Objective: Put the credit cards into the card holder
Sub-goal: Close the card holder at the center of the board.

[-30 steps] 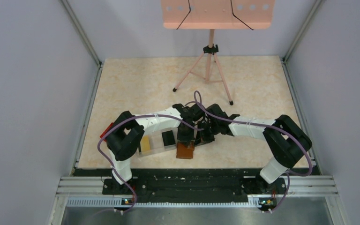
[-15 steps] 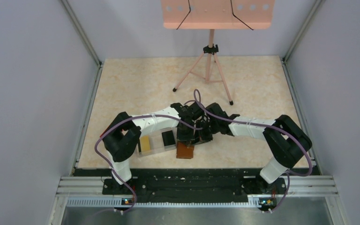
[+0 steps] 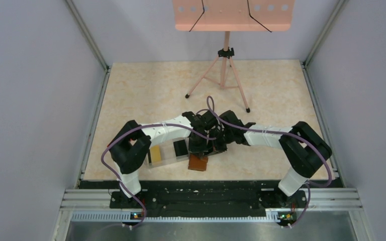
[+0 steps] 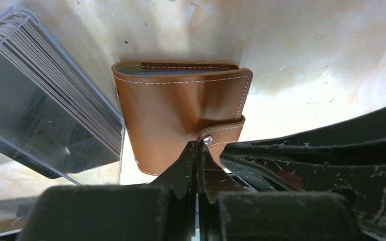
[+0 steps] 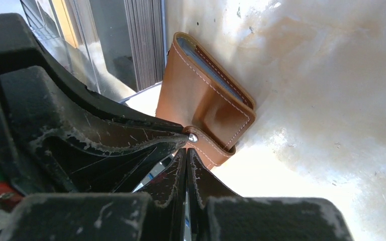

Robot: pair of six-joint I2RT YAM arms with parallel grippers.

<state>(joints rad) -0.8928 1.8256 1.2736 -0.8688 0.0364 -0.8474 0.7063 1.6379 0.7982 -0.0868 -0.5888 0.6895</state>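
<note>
My left gripper (image 4: 197, 150) and right gripper (image 5: 187, 155), both closed tight, sit at the snap tab (image 4: 221, 133) of the wallet (image 4: 176, 110); I should pry gently, not shove.

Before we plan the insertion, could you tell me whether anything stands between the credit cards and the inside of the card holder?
Yes: the card holder lies folded shut, its cover and snap tab closing off the inside. The credit cards stand in the clear tray beside it.
</note>
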